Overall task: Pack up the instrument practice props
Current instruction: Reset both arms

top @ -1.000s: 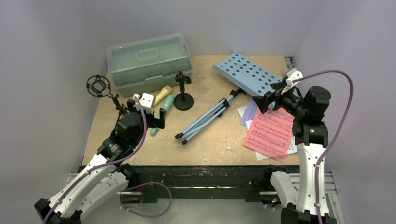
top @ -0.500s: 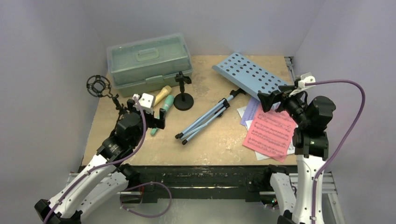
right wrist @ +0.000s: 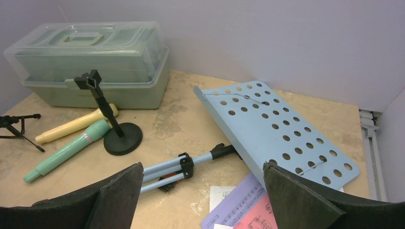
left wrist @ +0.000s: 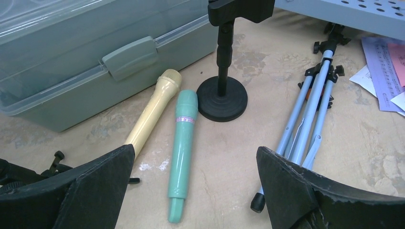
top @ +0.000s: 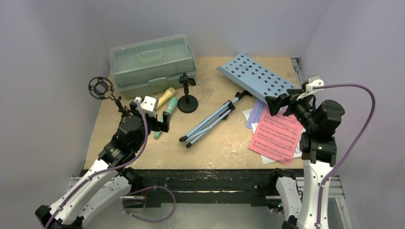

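The round-base mic holder (top: 187, 102) is standing upright, with the green case (top: 153, 62) walling off the space just behind it. At its left, the tan microphone (top: 166, 97) and teal microphone (top: 168, 109) are lying side by side, crowding that flank. At its right, a narrow bare gap is staying open before the folded tripod legs (top: 208, 121). In front of it, bare table (top: 210, 152) is offering the widest approach. Farther right, the tilted perforated rack (top: 255, 76) is overhanging the music sheets (top: 277, 136).

Tan microphone (left wrist: 152, 112) — teal microphone (left wrist: 182, 151) alongside
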`<state>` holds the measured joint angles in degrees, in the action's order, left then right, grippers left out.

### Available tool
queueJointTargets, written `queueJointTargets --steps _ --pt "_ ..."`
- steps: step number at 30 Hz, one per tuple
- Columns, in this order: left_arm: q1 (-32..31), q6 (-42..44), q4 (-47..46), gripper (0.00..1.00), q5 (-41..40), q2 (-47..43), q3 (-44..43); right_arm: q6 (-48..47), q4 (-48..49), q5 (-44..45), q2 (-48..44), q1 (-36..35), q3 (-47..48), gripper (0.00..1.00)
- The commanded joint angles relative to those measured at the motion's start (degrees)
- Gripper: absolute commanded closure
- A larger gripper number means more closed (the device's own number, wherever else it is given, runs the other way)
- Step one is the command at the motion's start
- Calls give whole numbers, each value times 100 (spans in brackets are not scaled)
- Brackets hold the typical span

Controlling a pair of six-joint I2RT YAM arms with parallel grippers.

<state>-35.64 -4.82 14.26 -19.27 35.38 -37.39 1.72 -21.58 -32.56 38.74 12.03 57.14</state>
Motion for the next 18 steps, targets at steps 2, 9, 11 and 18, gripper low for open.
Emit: queueJointTargets --steps 2,9,11,18 --pt "40 -47 -471 0 92 -346 150 -92 -133 -101 146 88 281 1" --pt "39 -1056 -173 0 231 -330 -517 -136 -443 -134 370 124 641 1" --pt "39 -1285 127 0 370 -270 -828 -365 -636 -137 438 124 859 1" --pt "47 -1548 718 0 746 -58 -1594 -671 -1135 -246 516 133 1333 1"
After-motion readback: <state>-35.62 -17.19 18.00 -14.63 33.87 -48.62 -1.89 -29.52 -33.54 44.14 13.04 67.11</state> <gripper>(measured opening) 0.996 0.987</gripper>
